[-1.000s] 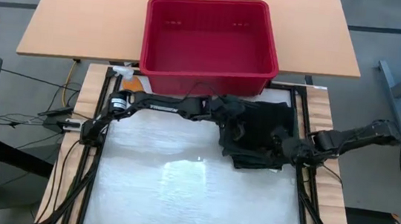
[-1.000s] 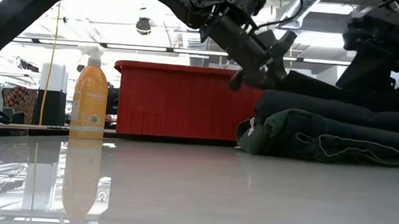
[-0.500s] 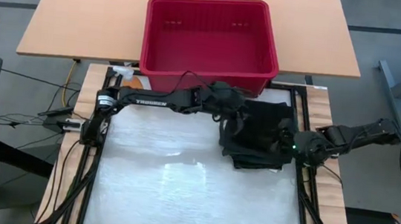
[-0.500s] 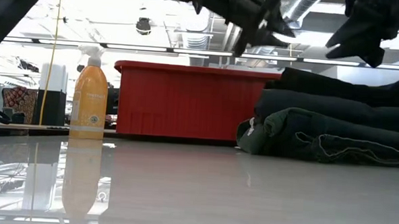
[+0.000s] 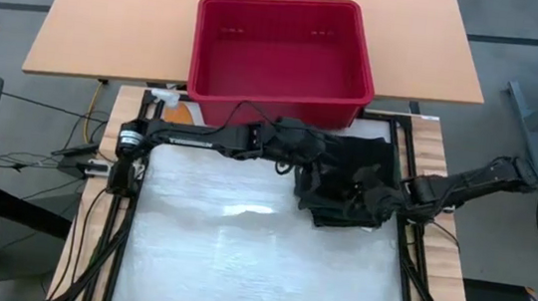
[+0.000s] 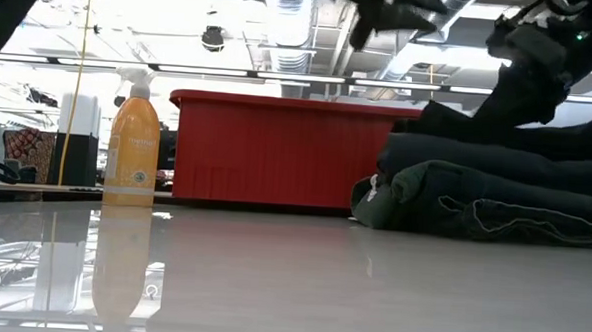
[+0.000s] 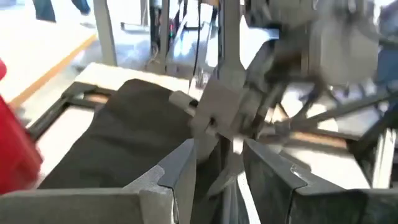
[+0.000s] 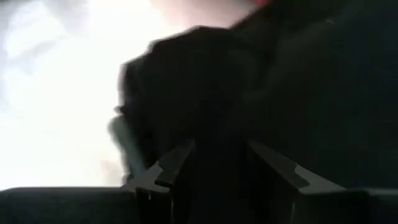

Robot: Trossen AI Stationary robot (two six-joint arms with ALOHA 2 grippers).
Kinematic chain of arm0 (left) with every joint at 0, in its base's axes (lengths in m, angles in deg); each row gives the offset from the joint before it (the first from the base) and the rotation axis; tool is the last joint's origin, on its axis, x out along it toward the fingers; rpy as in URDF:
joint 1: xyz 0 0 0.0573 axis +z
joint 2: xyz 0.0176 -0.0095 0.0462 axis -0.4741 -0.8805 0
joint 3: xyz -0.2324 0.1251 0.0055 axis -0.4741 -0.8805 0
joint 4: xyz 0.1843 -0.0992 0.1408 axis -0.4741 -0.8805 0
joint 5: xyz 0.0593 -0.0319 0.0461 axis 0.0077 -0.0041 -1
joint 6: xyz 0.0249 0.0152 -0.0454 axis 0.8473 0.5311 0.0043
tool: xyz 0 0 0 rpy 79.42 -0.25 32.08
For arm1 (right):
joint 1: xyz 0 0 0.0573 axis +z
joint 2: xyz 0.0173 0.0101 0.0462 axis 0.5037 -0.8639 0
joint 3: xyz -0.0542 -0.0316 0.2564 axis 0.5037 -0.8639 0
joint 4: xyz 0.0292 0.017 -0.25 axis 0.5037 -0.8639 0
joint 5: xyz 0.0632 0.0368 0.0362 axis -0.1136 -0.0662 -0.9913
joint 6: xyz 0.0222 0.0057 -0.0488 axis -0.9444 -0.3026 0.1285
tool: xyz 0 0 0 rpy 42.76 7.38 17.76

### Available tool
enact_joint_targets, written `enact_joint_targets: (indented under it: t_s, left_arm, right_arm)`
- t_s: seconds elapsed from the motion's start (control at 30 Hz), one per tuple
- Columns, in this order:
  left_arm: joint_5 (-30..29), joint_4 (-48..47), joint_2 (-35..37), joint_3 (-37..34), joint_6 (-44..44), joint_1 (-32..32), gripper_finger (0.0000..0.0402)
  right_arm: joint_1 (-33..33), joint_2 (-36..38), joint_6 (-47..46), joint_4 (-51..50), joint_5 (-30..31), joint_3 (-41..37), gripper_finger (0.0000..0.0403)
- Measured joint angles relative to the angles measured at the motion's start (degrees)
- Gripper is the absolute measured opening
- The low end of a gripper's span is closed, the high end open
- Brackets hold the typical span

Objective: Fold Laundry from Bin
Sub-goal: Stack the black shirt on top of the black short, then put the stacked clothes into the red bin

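Since a moment ago, the left arm has swung its elbow back toward the table's left edge, and its tool (image 5: pixel 310 165) now hangs higher above the left side of the laundry (image 5: pixel 346 184). Furthest left on the table (image 5: pixel 238 257) stands the orange spray bottle (image 6: pixel 134 144), near the back corner. Next comes the red bin (image 5: pixel 279 51), sitting behind the white work surface and showing nothing inside from above. Right of centre lies the laundry, a stack of folded dark garments (a charcoal piece with pale stitching at the bottom in the low view), just in front of the bin. The left tool's fingers (image 7: pixel 177 171) stand apart with nothing between them. The right tool (image 5: pixel 369 196) sits low at the stack's right edge; its fingers (image 8: pixel 171 165) are apart against dark cloth, though whether they pinch it I cannot tell.
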Motion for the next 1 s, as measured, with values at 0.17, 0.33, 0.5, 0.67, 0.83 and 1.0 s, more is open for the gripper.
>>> enact_joint_targets:
  t_s: [0.17, 0.33, 0.5, 0.67, 0.83, 1.0]
  left_arm:
    - [-0.8, -8.5, 4.1, 0.0, 1.0, -0.6, 0.0121]
    - [-1.7, -14.6, 8.3, 0.0, -0.6, -2.0, 0.0121]
    - [-9.4, -19.6, 11.3, 0.0, -2.7, -5.6, 0.0121]
    - [-13.9, -21.4, 13.6, 0.0, -4.0, -9.6, 0.0121]
    - [-13.0, -24.8, 13.6, 0.0, -2.5, -11.9, 0.0119]
    - [-10.1, -28.6, 14.5, 0.0, 1.2, -13.0, 0.0089]
  right_arm:
    - [1.7, 3.3, 4.6, 0.7, -4.7, 4.9, 0.0168]
    - [4.7, 7.8, 11.6, 0.9, -4.7, 9.5, 0.0168]
    - [6.8, 12.9, 15.9, 0.8, -4.7, 10.3, 0.0168]
    - [7.3, 17.5, 16.8, 1.6, -4.7, 10.3, 0.0168]
    - [7.2, 19.7, 16.9, 4.7, -4.7, 10.3, 0.0168]
    - [7.0, 18.1, 16.9, 5.3, -4.6, 10.3, 0.0168]
